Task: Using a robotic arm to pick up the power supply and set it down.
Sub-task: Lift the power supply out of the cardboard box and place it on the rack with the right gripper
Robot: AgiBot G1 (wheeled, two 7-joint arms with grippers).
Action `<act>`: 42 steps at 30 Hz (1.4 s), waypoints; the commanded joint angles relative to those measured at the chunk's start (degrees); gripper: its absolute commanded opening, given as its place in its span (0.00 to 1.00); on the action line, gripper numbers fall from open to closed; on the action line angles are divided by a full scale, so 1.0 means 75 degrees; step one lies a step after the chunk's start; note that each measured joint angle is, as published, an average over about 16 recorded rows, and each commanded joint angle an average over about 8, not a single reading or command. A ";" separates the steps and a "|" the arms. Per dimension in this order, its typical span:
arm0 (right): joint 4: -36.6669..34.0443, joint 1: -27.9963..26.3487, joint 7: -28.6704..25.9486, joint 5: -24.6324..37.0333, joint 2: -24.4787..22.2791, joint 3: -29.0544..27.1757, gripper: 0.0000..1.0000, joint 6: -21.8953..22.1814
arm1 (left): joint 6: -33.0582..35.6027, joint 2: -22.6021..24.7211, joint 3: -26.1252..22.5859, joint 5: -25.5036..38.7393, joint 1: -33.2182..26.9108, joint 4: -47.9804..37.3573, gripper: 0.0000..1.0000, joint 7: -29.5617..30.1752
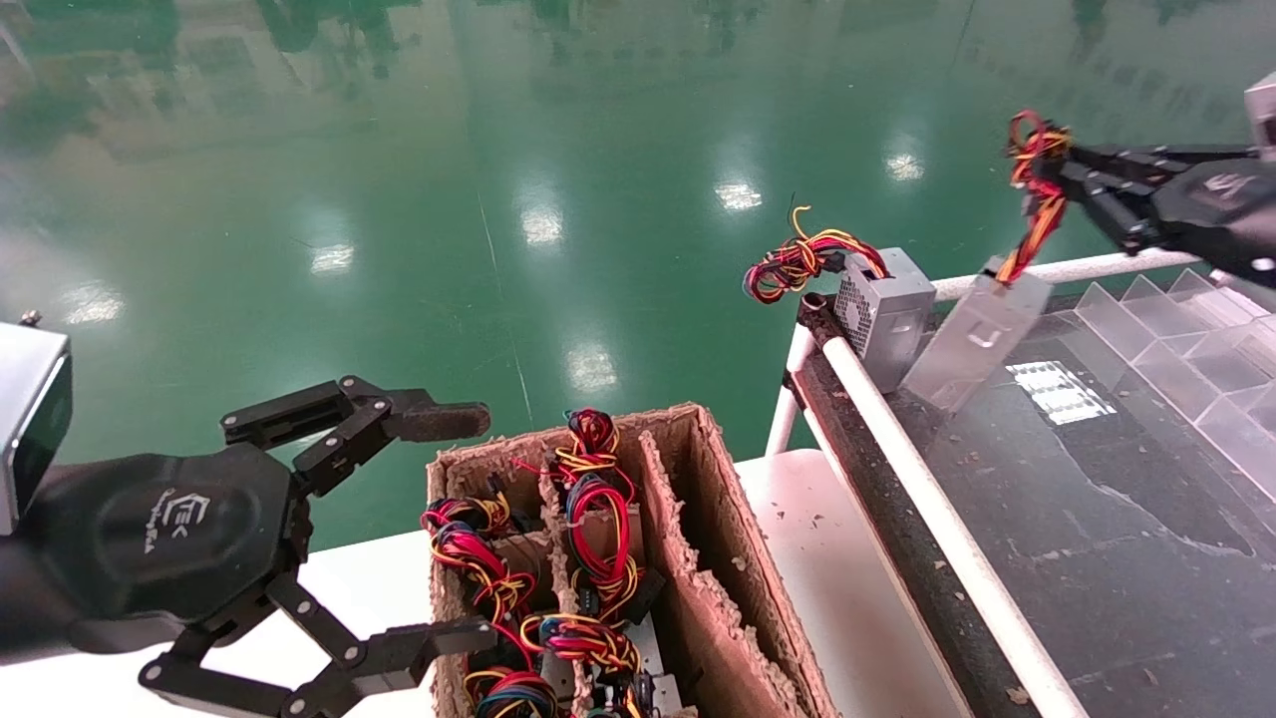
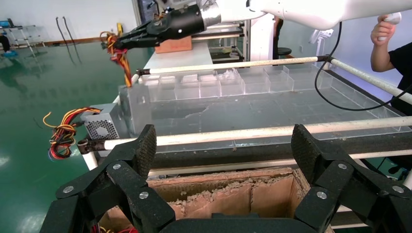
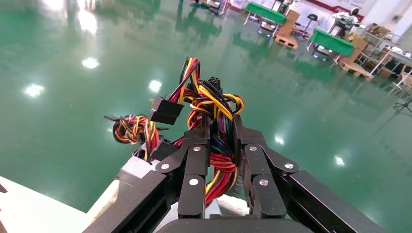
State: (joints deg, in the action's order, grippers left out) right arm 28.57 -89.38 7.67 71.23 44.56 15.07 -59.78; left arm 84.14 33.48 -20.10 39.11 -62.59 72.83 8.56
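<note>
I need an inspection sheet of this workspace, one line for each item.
Surface: dark belt between white rails, scratched and dusty.
Job's things: power supply hanging tilted by its wires, lower corner at the belt; second power supply at the belt's far corner.
Clutter: cardboard box holding more wired units; clear dividers.
Grippers: right gripper shut on the wire bundle; left gripper open beside the box.
Cables: black cable hanging over the belt.
Surroundings: green glossy floor; person beside the belt.

Cardboard box (image 1: 718, 558) on white table (image 1: 837, 588)
</note>
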 commanded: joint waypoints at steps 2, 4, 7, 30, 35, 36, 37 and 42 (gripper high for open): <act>0.0079 0.0048 -0.0057 0.0092 0.0154 0.0061 0.00 0.0193 | 0.0000 0.0000 0.0000 0.0000 0.0000 0.0000 1.00 0.0000; 0.0146 0.0073 -0.0017 0.0118 0.0251 0.0070 0.00 0.0324 | 0.0000 0.0000 -0.0001 0.0000 0.0000 0.0000 1.00 0.0000; 0.0258 0.0111 0.0035 0.0159 0.0380 0.0094 0.00 0.0457 | 0.0000 0.0000 -0.0001 -0.0001 0.0000 0.0000 1.00 0.0000; 0.0231 0.0168 0.0541 0.0574 0.1257 0.0306 0.00 0.1460 | -0.0001 -0.0001 -0.0004 -0.0002 -0.0001 0.0000 1.00 -0.0002; 0.0057 0.0133 0.0790 0.0549 0.1418 0.0279 0.00 0.1554 | -0.0002 -0.0002 -0.0004 -0.0003 -0.0001 0.0000 1.00 -0.0002; 0.0014 0.0119 0.0824 0.0548 0.1442 0.0282 0.00 0.1541 | -0.0002 -0.0002 -0.0004 -0.0003 -0.0001 0.0000 1.00 -0.0002; -0.0032 0.0103 0.0855 0.0549 0.1466 0.0287 0.05 0.1523 | -0.0002 -0.0002 -0.0005 -0.0003 -0.0001 0.0000 1.00 -0.0002; -0.0283 0.0022 0.0975 0.0560 0.1529 0.0314 0.67 0.1411 | -0.0002 -0.0002 -0.0005 -0.0003 -0.0001 0.0000 1.00 -0.0003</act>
State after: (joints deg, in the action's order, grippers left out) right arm 26.45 -89.28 14.82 75.41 55.88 17.36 -49.06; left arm 84.13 33.46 -20.14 39.08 -62.60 72.83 8.54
